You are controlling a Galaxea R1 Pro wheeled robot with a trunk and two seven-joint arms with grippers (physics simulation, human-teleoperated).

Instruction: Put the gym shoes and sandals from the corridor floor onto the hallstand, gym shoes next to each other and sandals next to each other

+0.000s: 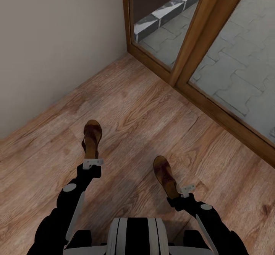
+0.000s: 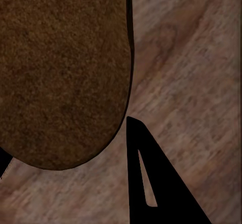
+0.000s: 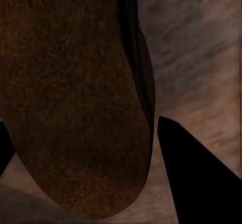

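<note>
Head view: robot faces a corner of the corridor floor (image 1: 152,113), wood planks across most of the frame. Plain beige wall (image 1: 53,37) fills the upper left; a wood-framed glass door (image 1: 191,41) runs diagonally from top centre to the right edge, grey paving visible through it.

Left gripper (image 1: 93,159) sits left of centre, lower half of the frame, closed on the heel end of the left sandal (image 1: 92,138). That sandal points up-frame toward the wall, tan insole up, dark straps visible. Right gripper (image 1: 182,192) is lower right of centre, clamped on the heel end of the right sandal (image 1: 165,174), which angles up-frame and slightly left. The two sandals are well apart, one per arm. Cannot tell from this view whether either sole is touching the floor or held just above it. Robot trunk (image 1: 135,236) at bottom centre, black arms either side.

Left wrist view: brown textured sandal (image 2: 60,73) fills the upper left and centre, rounded end toward the lower left. One black finger (image 2: 156,183) shows at lower right, right beside the sandal's edge; wood floor (image 2: 191,58) behind.

Right wrist view: the other sandal (image 3: 70,98) covers the left and centre, dark side edge on its right. Black finger (image 3: 201,178) at lower right, close against the sandal; blurred floor (image 3: 201,43) beyond.
</note>
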